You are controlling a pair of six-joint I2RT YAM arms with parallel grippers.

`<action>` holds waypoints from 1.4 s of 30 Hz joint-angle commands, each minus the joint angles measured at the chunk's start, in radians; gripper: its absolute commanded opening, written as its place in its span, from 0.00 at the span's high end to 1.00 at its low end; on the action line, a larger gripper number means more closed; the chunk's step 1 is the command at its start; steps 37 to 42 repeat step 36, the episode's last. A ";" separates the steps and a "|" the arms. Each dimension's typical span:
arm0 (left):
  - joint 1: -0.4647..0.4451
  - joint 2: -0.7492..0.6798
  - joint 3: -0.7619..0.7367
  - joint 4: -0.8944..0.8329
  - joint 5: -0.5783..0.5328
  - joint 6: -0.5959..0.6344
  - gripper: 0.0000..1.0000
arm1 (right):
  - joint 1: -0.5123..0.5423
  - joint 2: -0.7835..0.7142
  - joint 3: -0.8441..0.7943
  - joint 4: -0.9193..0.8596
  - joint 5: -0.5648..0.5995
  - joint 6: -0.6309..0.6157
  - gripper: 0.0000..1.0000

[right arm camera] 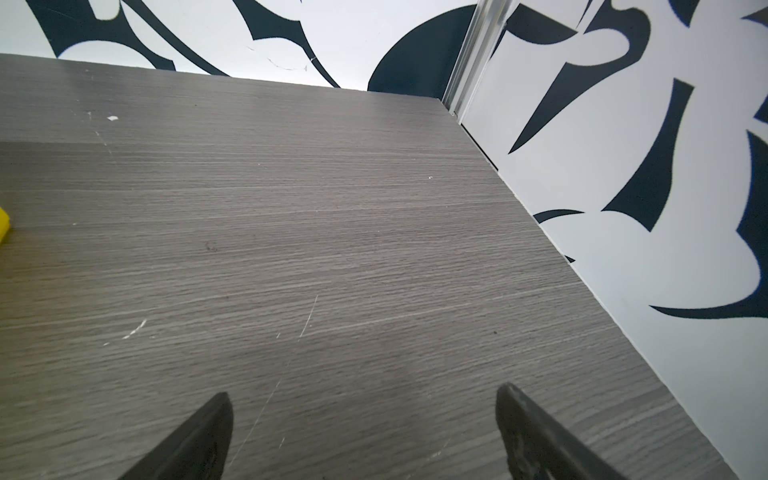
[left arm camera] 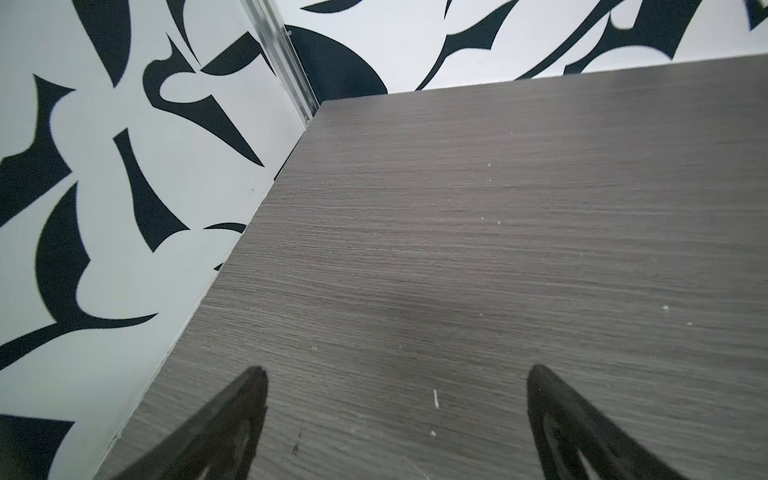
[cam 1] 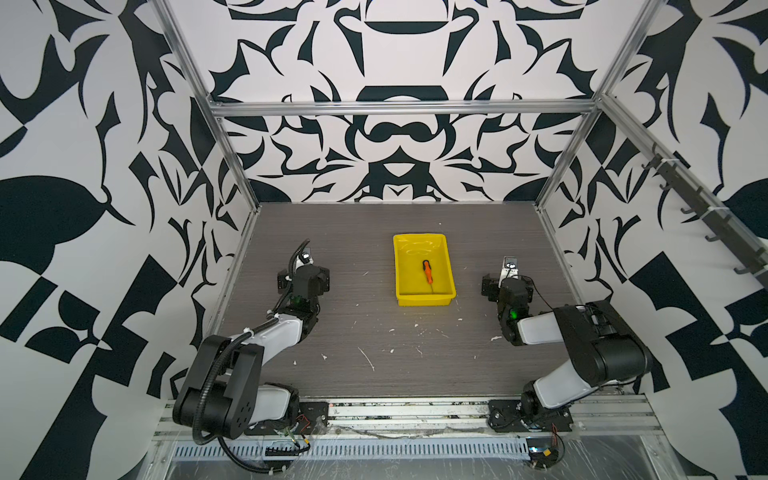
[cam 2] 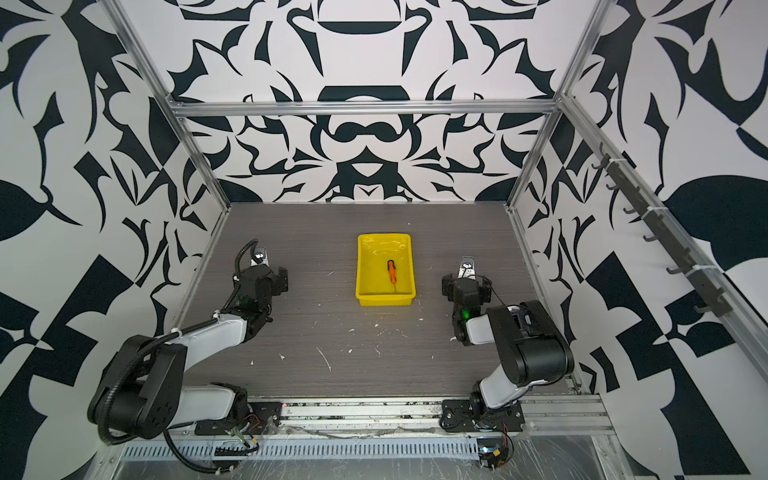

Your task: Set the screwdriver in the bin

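Screwdriver (cam 1: pixel 427 271) lies flat inside bin (cam 1: pixel 424 300), mid-frame in both top views, shaft pointing toward the lower frame. Left gripper (left arm camera: pixel 397 370) and right gripper (right arm camera: pixel 361 390) are both wide and empty over bare table (left arm camera: pixel 457 249), left and right of bin. They are likely parked clear because placement looks complete.

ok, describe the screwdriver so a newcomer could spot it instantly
Start at the grey wood-grain table; near its middle sits a yellow bin. Lying inside is the screwdriver: orange handle, black end cap, thin dark shaft pointing at the bin's near wall. It's the bin's only content and the only orange thing there.
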 commanded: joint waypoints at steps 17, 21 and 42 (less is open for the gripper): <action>0.227 0.201 -0.227 0.687 0.180 -0.102 0.00 | 0.002 -0.006 0.011 0.038 -0.005 -0.010 0.00; 0.233 0.223 -0.215 0.684 0.199 -0.094 0.00 | 0.001 -0.006 0.012 0.038 -0.005 -0.010 0.00; 0.241 0.205 -0.085 0.415 0.259 -0.087 0.00 | -0.030 -0.014 0.023 0.004 -0.135 -0.013 0.00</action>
